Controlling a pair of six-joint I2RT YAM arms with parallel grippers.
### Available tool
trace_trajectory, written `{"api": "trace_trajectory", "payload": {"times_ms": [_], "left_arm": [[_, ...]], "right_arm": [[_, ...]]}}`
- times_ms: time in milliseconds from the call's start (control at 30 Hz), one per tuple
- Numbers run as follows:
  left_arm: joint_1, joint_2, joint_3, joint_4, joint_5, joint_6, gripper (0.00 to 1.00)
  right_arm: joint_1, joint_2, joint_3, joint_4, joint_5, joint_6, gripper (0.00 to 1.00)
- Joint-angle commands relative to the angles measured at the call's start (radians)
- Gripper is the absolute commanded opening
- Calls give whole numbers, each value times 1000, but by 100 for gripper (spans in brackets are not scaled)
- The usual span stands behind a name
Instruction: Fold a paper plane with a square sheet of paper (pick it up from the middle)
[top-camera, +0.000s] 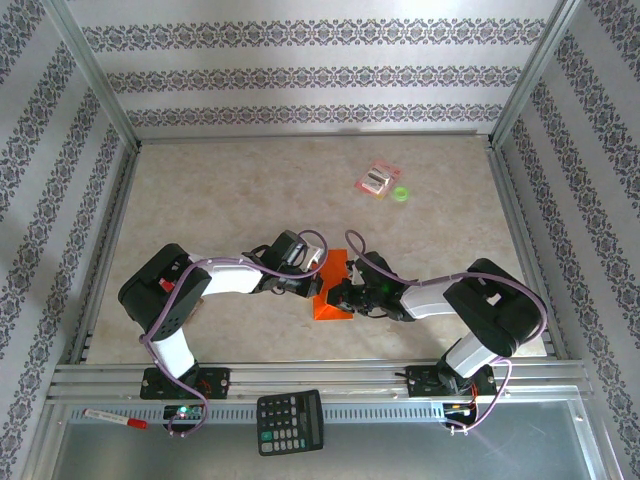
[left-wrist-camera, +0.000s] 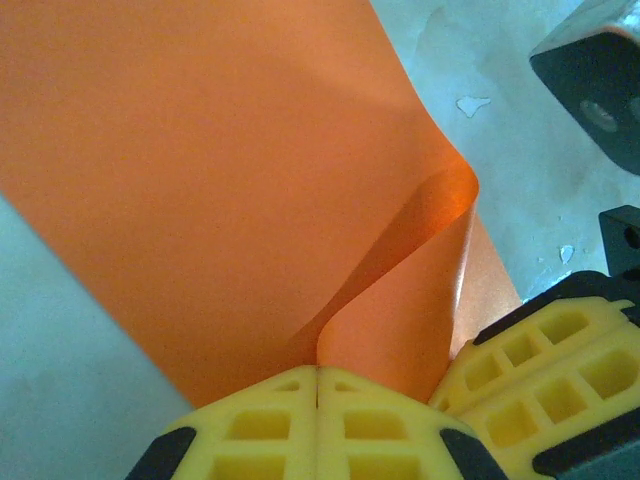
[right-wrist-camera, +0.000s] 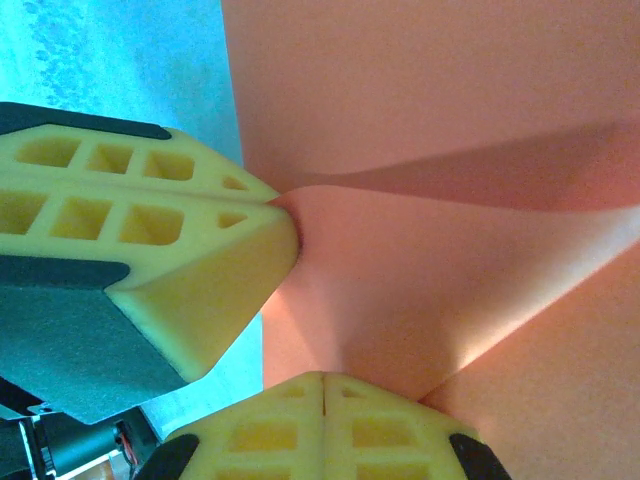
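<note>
Paper is what we hold: the square sheet of paper (left-wrist-camera: 200, 180) is around the middle of the desk (top-camera: 230, 190), a bit toward the near side. Our left jaws and our right jaws are both shut tight on it, pinching it side by side at one bent spot. We think it could rip or get a crease in the wrong place if the two arms pull apart or twist, because they grip so close together, and the thin sheet could also slip out and flop down.
</note>
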Motion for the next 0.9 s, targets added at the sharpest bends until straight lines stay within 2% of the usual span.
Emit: {"api": "trace_trajectory", "payload": {"times_ms": [0,333,633,867], "left_arm": [[10,49,-6,-110,-57,15,0],[10,54,-3,-107,-56,19,0],[10,55,-5,-105,-51,18,0],[10,53,-2,-110,-55,22,0]], "right_arm": [[-8,23,-21,-13,10,-19,0],[-52,-101,20,-66,-17,-16,0],[-90,-10,47,-72,-34,-57,0],[-125,35,0,-74,-32,-84,0]]}}
